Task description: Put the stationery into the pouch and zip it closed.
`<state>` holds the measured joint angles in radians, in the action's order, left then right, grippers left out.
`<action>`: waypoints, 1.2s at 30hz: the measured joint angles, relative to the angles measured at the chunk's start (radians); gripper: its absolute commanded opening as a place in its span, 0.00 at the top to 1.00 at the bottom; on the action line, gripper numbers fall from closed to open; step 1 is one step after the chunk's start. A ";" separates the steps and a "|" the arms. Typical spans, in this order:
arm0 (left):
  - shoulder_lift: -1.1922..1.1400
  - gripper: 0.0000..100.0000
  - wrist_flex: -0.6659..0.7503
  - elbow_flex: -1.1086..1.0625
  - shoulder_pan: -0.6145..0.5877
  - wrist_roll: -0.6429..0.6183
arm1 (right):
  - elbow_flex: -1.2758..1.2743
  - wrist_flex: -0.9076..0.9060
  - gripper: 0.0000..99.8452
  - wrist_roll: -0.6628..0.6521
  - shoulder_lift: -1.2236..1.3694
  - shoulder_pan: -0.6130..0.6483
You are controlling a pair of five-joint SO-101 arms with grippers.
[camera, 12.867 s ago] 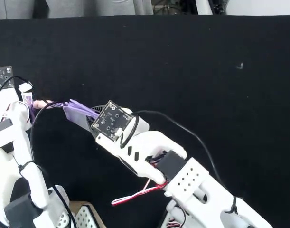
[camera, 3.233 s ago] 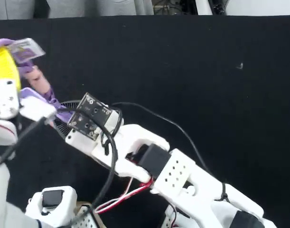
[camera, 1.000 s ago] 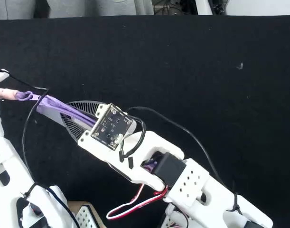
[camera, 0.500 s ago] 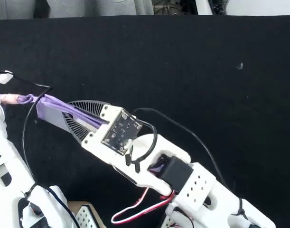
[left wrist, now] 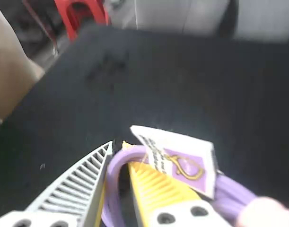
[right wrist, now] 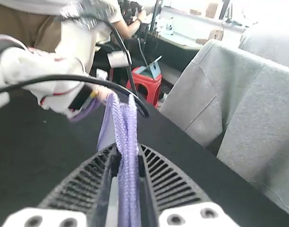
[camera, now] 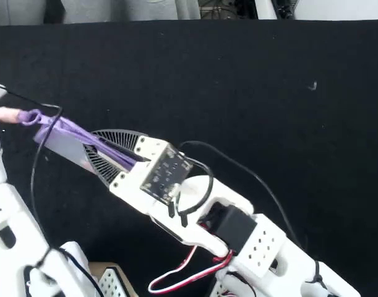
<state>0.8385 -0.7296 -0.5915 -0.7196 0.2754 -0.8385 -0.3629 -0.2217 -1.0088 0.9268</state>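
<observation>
Noted at the right gripper (right wrist: 126, 150): closed narrow on the purple pouch (camera: 65, 139), with the fabric pinched flat between both ribbed fingers (right wrist: 172, 182). Noted at the left gripper (left wrist: 118, 147): closed on the pouch's purple loop (left wrist: 112, 175), caught between the grey finger and the yellow fingertip (left wrist: 137, 172), with a white tag (left wrist: 177, 158) lying just beyond that tip. Seen from above: pouch stretched taut from one pair of fingers to the other, over the black table (camera: 269, 93).

Purple pouch (camera: 64, 141) aloft
We are seeing it stretching taut, edge-up, by the left edge of the table (camera: 269, 93), white tag (left wrist: 175, 158) attached.
</observation>
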 measured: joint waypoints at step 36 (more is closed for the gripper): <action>0.341 0.97 -0.430 0.710 0.809 -0.175 | -0.074 0.123 0.92 0.002 0.017 0.026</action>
<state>1.1792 -1.1592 0.1189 0.0890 0.1005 -0.9122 -0.2401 -0.2202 -0.9920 0.9528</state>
